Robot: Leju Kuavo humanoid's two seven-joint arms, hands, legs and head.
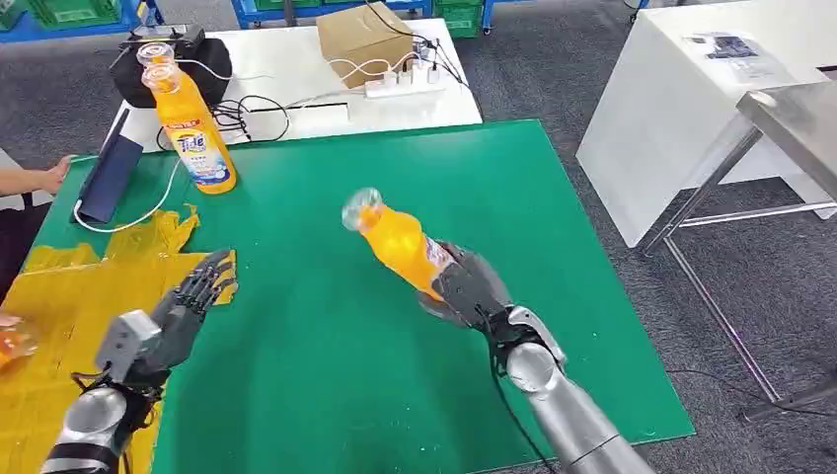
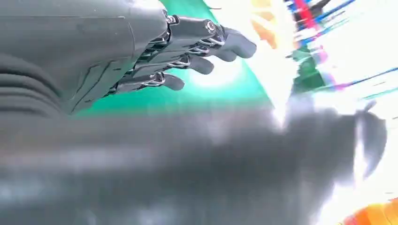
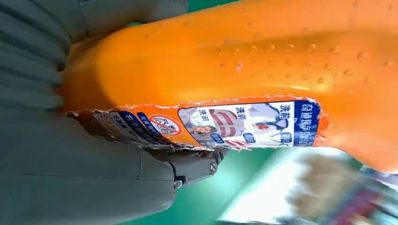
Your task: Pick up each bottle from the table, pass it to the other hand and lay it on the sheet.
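right hand (image 1: 472,288) clamped on orange bottle (image 1: 400,240), tilted above green desk (image 1: 326,365). left hand (image 1: 188,301) empty, fingers apart, over yellow sheet (image 1: 59,296)

Green table (image 1: 326,375): yellow sheet (image 1: 59,296), bottle (image 1: 192,133).

Bright, even light; left wrist view heavily blurred with white glare.

held bottle (image 1: 400,240) above mat (image 1: 326,326) centre | second bottle (image 1: 190,128) far-left on mat | sheet (image 1: 59,296) left
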